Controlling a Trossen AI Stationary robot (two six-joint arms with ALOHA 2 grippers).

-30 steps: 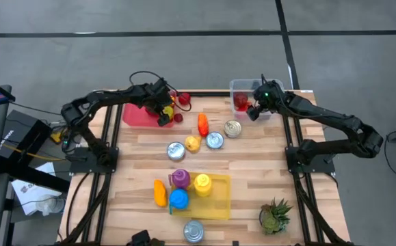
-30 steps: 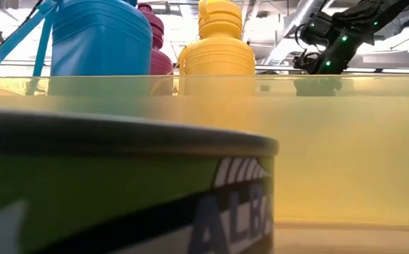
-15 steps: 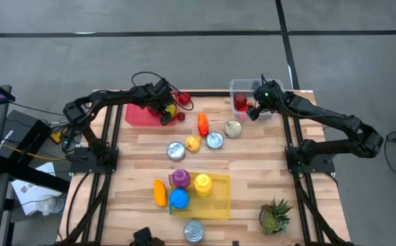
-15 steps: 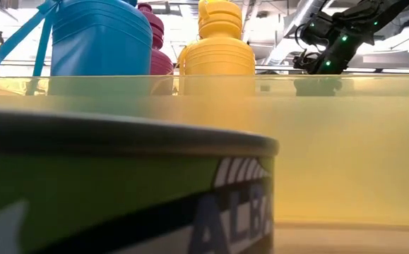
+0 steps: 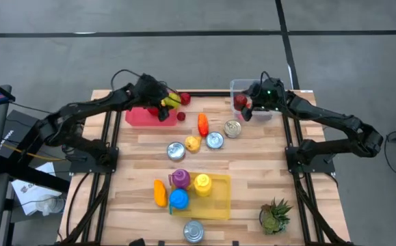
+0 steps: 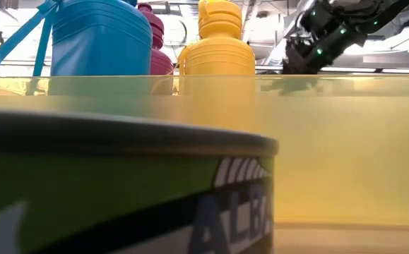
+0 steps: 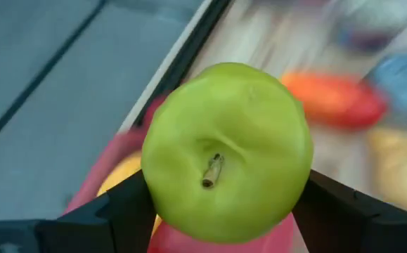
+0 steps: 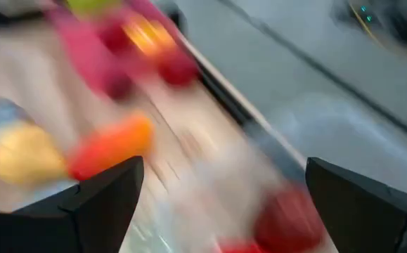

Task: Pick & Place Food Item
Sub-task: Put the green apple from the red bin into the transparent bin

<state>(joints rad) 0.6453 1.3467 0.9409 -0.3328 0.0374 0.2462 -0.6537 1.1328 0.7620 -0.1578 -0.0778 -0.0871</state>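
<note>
A green apple [image 7: 225, 151] is pinched between the fingers of the left end effector [image 5: 162, 107], above the pink tray [image 5: 137, 117] at the back of the tabletop [image 5: 252, 171]. The apple could be dropped if the round, smooth skin slips from the pinch. A second ago it was lower, by the tray's edge. The right end effector [image 5: 247, 109] is spread wide and empty, and has been moved up and to the left.

L gripper [image 7: 221, 211] lifted green apple [image 7: 226, 151] off table; R arm swung left.
</note>
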